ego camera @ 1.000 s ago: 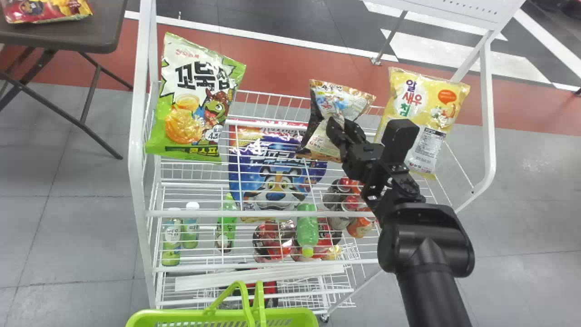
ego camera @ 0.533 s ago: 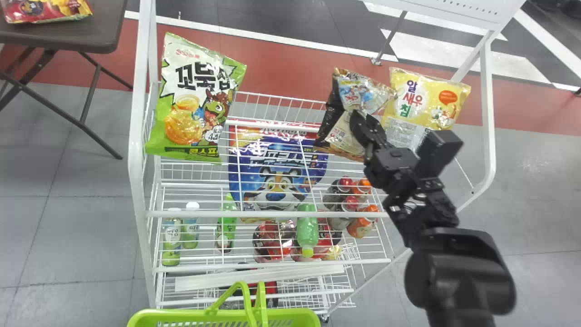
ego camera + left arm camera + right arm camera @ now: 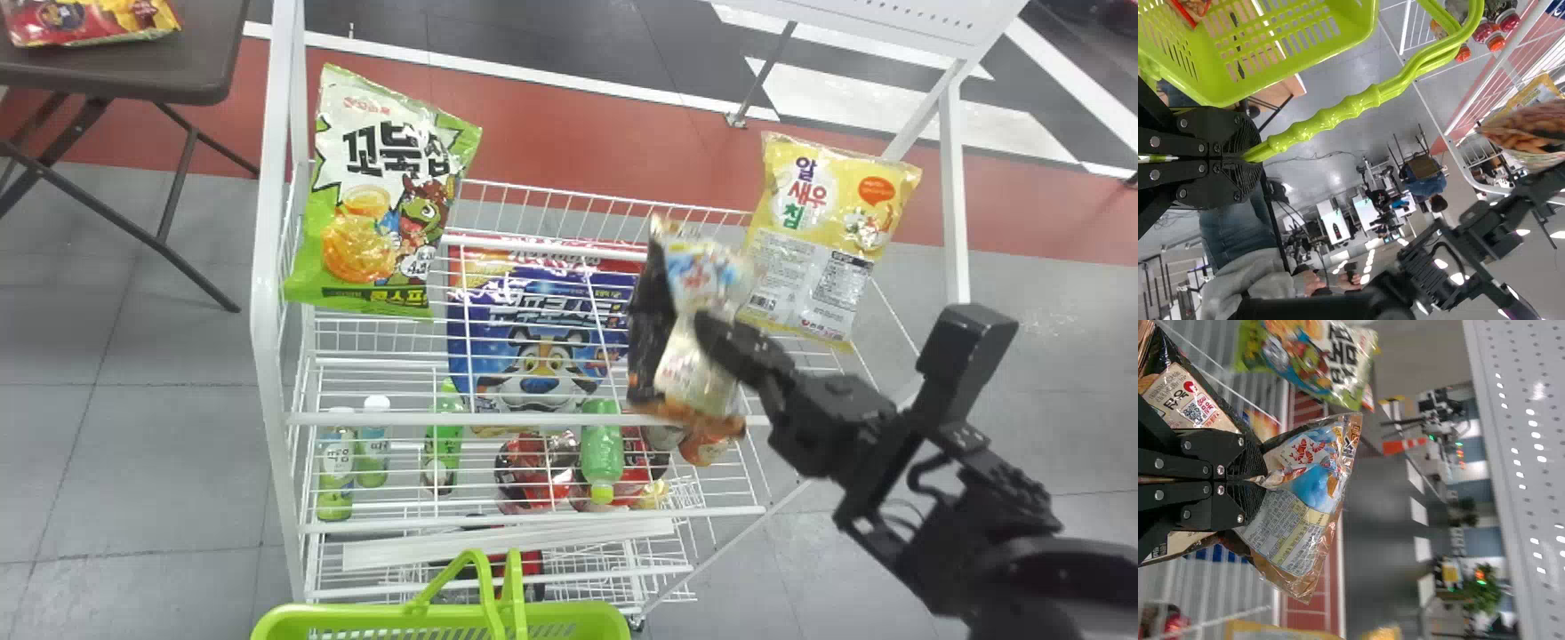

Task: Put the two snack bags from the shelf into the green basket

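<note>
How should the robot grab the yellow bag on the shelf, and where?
I'd pinch the yellow bag by the middle of its top edge, coming from the front and slightly above. It's wide, its printed face points toward the robot, and its top sticks up past the white shelf, so that edge looks easiest.

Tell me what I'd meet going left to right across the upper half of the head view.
Red bag on the dark table, green bag, blue bag, brown bag in the right gripper, yellow bag.
</note>
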Available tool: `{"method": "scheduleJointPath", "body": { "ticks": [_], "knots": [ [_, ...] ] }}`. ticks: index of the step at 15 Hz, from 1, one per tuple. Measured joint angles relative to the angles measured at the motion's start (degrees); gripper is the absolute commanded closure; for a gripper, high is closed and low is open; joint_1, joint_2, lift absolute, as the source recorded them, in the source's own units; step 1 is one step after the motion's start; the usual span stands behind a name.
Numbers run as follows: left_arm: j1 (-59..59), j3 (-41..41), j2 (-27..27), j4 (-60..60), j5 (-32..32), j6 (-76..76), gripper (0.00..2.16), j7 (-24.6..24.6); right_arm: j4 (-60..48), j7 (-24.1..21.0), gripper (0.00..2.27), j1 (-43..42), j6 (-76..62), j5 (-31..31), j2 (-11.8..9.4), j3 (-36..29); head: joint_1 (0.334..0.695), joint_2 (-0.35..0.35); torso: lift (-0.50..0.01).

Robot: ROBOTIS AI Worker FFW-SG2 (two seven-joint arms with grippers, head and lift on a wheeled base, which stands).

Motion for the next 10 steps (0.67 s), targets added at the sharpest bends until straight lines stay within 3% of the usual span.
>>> {"method": "scheduleJointPath", "body": {
  "ticks": [6, 10],
  "knots": [
    [0.1, -0.2, -0.1, -0.1, 0.0, -0.2, 2.14, 0.2, -3.1, 12.0, 2.25, 3.9, 27.8, -6.0, 2.1, -7.4, 0.695, -0.35, -0.002],
    [0.1, -0.2, -0.1, -0.4, -0.2, -1.0, 2.14, 0.3, -2.5, 14.2, 2.25, 8.0, 38.7, -3.9, 2.1, -5.7, 0.695, -0.35, -0.002]
  ]
}}
